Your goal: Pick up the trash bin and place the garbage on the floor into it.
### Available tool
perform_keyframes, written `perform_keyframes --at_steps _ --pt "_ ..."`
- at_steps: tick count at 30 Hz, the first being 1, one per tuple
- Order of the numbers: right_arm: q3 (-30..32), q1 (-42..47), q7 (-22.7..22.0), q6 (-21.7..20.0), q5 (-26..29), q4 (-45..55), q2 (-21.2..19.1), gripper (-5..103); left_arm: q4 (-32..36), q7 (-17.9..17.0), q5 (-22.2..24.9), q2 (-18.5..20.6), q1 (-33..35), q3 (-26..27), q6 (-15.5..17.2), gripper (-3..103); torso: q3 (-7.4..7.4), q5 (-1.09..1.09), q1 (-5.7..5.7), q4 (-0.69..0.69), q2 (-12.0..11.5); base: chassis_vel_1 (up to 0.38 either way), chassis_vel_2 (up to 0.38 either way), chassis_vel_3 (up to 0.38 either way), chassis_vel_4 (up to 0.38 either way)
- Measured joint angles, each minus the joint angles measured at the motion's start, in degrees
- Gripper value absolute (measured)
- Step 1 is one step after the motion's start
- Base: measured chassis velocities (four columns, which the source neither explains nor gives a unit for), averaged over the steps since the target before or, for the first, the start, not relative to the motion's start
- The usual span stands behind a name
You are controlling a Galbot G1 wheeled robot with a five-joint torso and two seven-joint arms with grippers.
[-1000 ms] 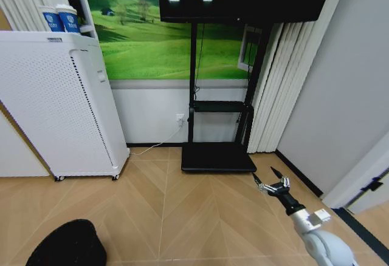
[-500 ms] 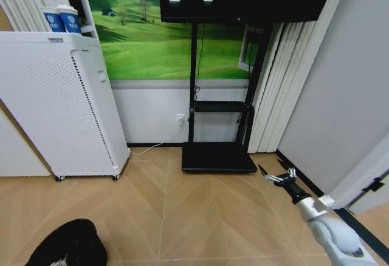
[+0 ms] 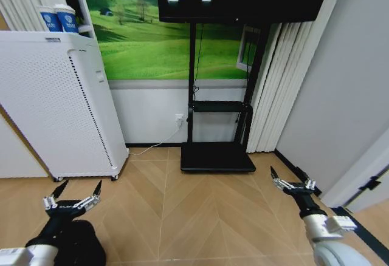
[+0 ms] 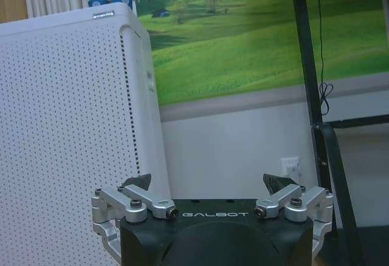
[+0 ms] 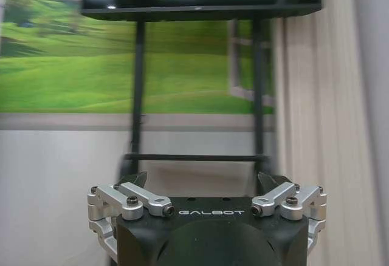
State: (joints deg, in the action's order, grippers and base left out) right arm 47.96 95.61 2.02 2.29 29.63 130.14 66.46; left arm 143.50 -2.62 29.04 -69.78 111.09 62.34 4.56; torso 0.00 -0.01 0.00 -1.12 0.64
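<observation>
Black trash bin point(image 3: 76, 242) under left pincer point(image 3: 73, 194) | both pincers released | right pincer point(image 3: 294, 178) aloft

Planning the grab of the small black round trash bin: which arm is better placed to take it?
Left, probably. The left gripper hangs open just above the small black round trash bin at the robot's left; the right gripper, also open, is far across the wooden floor.

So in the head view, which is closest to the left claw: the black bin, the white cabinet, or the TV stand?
From the left claw:
1. Bin, right under it at the bottom left.
2. Cabinet, behind it on the left.
3. TV stand, farthest, at the back wall in the middle.
</observation>
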Motion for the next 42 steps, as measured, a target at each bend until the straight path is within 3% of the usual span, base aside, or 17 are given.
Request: perform_keyframes --at_steps 7,29,42 --pt "-5.0 3.0 1.0 -4.2 -4.6 4.8 3.4 100 -2.6 0.5 -0.3 -1.1 -2.9 -3.2 0.2 100 0.00 0.01 0.00 -0.03 0.0 0.000 0.000 0.000 0.000" --pt "-3.4 5.3 1.0 -4.2 -6.5 5.4 4.6 100 -5.2 0.3 -0.5 -2.4 -4.7 -5.2 0.1 100 0.03 0.01 0.00 -0.03 0.0 0.000 0.000 0.000 0.000" --pt "-3.3 5.2 1.0 -4.1 -6.4 5.3 4.6 100 -5.2 0.3 -0.4 -2.4 -4.6 -5.1 0.1 100 2.61 0.01 0.14 -0.03 2.8 0.000 0.000 0.000 0.000"
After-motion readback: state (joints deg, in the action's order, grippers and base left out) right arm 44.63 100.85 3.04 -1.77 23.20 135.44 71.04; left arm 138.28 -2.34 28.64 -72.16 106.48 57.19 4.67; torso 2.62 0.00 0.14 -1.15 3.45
